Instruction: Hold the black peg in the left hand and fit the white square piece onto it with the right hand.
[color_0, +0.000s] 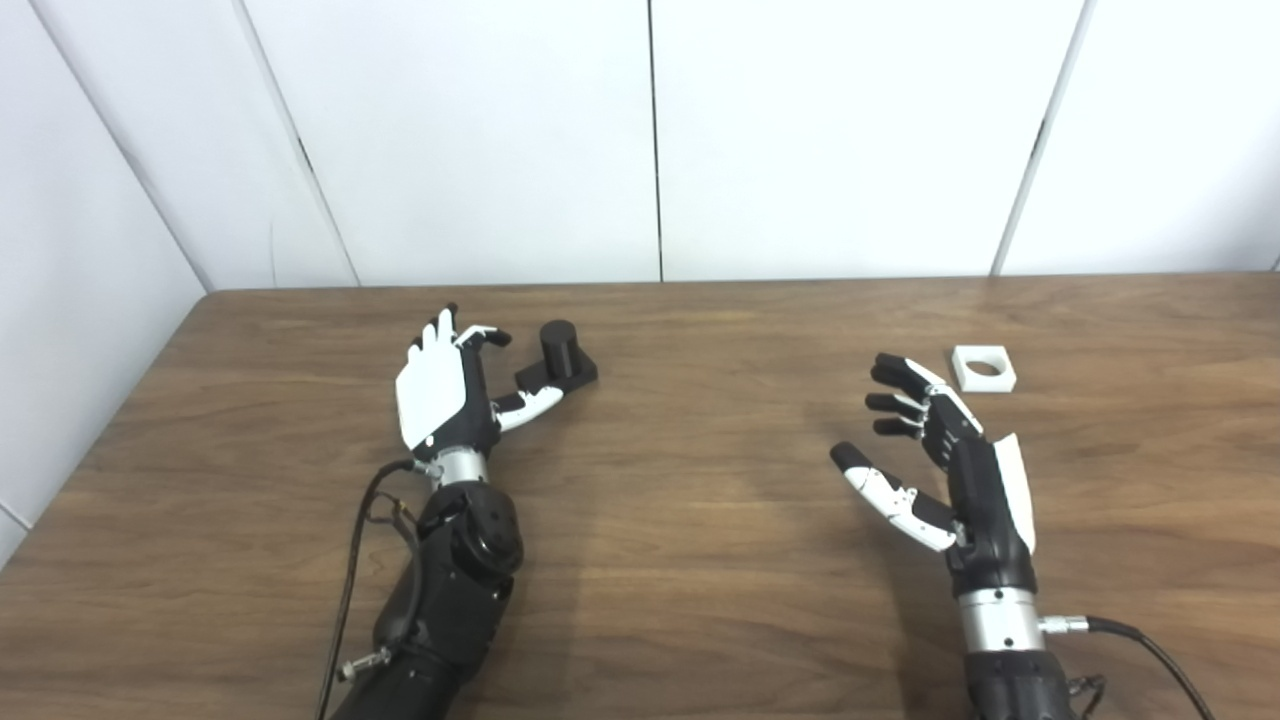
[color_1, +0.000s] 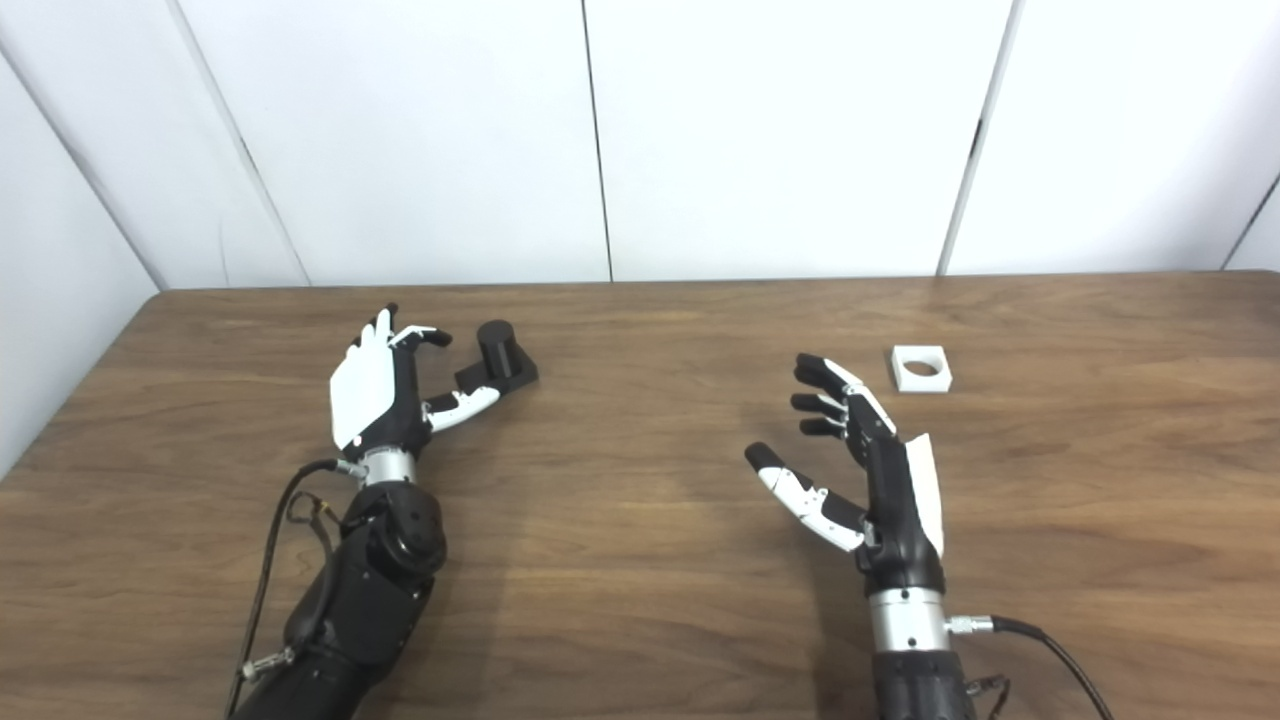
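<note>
**Both of my hands are still empty, and the job is just starting**

I am reaching my left hand (color_0: 445, 385) toward the black peg (color_0: 558, 350). My fingers are spread apart and I am holding nothing. The peg is standing up on its flat black base on the tabletop (color_0: 680, 500), just beside my thumb. I cannot tell if my thumb is touching the base or not.

I am holding my right hand (color_0: 940, 465) out with the fingers apart too, and it is holding nothing. The white square piece (color_0: 983, 368) is lying flat on the tabletop, just past my fingertips and a bit to the right. I am not touching it. Its round hole is facing up.

So I think nothing is done yet. I am still needing to grab the peg, pick up the white piece, and slide its hole down over the peg.

I am not seeing any boxes, bowls or trays here.
</note>
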